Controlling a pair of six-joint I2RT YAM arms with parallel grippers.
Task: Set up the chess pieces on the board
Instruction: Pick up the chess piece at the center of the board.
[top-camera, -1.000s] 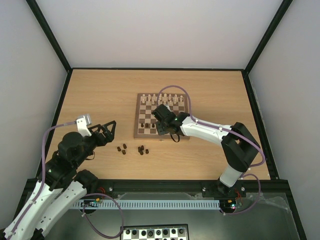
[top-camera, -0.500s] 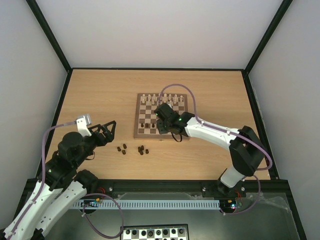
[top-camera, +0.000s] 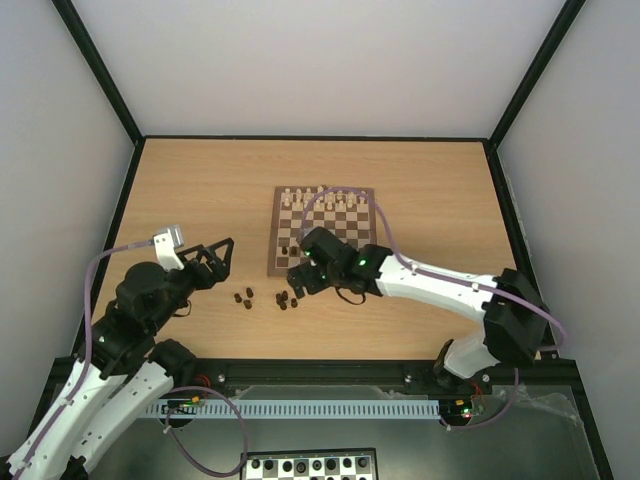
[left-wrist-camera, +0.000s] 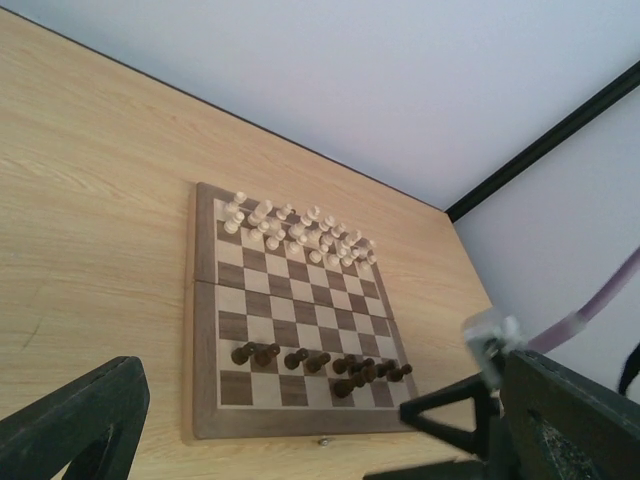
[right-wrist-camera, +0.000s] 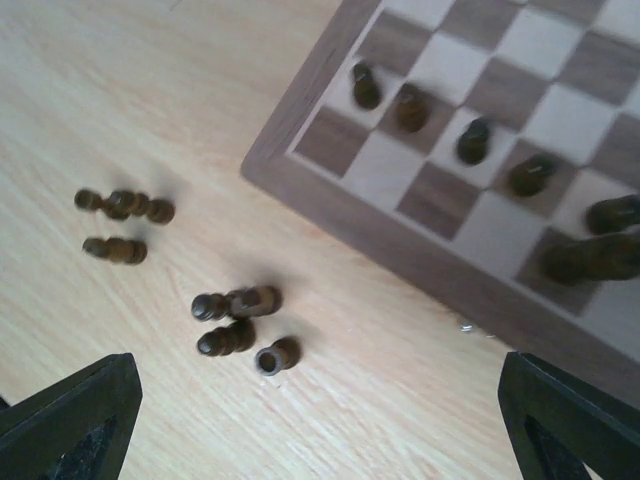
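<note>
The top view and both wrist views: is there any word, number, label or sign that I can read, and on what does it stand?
No text can be read in any view.
The board has a plain border with no letters or numbers on it.
The dark chess pieces and the table bear no mark.

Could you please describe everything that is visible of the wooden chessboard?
The chessboard is square and looks wooden, with dark brown and beige squares, a brown border and a seam across its middle. It lies flat on the pale table. Cream chessmen stand on its far rows and dark chessmen on its near rows. A small metal catch shows at its near edge.
</note>
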